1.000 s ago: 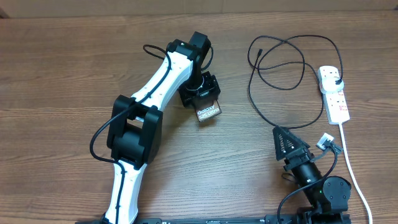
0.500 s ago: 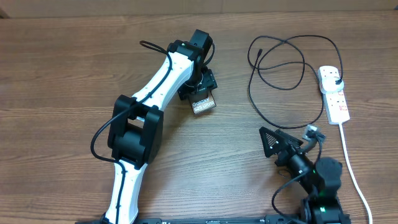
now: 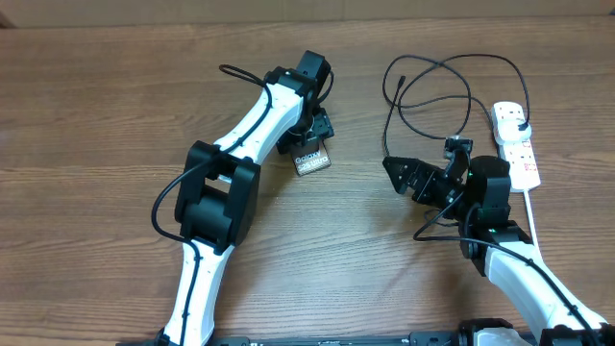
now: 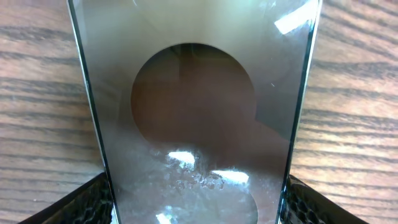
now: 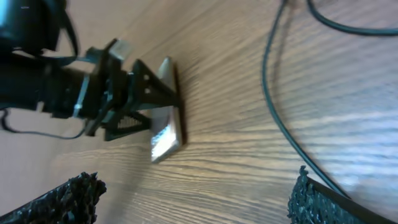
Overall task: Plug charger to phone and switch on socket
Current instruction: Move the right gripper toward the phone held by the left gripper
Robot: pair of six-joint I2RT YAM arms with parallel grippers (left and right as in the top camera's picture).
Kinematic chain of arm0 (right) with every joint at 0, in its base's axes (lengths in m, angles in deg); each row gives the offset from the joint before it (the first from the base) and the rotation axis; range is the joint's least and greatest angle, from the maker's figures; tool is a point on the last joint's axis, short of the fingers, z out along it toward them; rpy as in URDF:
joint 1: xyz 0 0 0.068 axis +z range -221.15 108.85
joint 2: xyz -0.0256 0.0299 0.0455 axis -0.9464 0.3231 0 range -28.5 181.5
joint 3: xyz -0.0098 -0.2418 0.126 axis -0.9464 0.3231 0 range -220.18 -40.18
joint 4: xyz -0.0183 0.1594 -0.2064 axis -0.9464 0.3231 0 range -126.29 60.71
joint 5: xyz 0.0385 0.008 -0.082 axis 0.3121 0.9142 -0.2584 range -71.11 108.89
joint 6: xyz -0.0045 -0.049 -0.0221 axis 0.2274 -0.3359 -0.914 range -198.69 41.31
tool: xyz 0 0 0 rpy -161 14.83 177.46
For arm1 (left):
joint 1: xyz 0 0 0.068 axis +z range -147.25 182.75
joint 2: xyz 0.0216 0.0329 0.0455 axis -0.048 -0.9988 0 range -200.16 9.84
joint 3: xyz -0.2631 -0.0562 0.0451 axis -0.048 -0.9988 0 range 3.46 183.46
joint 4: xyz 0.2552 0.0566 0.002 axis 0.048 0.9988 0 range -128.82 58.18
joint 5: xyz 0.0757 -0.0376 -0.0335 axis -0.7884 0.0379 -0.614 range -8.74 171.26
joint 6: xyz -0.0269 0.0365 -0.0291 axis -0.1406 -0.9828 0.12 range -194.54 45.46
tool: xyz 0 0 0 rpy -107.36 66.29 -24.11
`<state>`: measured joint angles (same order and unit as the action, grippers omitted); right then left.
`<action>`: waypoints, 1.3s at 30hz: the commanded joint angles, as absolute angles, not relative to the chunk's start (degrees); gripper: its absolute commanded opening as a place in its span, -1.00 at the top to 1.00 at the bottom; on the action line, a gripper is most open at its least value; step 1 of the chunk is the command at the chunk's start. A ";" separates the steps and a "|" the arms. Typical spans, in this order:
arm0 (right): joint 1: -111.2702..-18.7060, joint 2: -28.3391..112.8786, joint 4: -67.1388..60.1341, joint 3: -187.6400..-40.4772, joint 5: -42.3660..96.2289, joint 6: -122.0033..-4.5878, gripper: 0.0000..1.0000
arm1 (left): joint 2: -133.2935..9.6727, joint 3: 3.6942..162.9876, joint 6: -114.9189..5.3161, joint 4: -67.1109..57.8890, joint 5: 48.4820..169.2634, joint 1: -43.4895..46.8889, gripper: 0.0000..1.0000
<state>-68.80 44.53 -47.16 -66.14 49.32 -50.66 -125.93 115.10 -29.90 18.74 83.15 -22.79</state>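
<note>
On the far middle of the table, my left gripper is clamped across the phone. The left wrist view shows the glass filling the gap between both pads, so I judge the hold firm. From the right wrist view the phone looks tipped, with its lettered end down on the wood, though I cannot tell which edge carries the port. My right gripper hangs just right of the phone with its fingers spread wide and nothing between them. The charger lies in loose loops beyond it. Its connector is on the far side, well apart from both the phone and my open fingers. The socket sits at the right edge, its switches untouched as far as I can see. The step in hand, as I read it, is bringing the right gripper to the phone to take it from the left. I would steer the right fingers to the free part of the phone, clear of the left pads, and pinch it firmly. I would hold the left arm steady so the phone offers a fixed target, and open the left fingers only once the right ones hold it.
</note>
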 commanded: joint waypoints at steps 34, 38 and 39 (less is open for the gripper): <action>-51.82 66.54 -49.50 -83.25 35.40 -60.24 -1.00 | -130.19 123.23 -27.32 17.41 109.92 -19.38 -0.21; -52.30 70.28 -51.14 -83.47 34.42 -61.09 -1.00 | -130.19 123.23 -27.08 16.60 112.44 -18.77 -0.21; -52.39 70.78 -51.62 -83.47 34.42 -61.09 -1.00 | -130.19 123.23 -26.90 16.62 112.48 -18.73 -0.20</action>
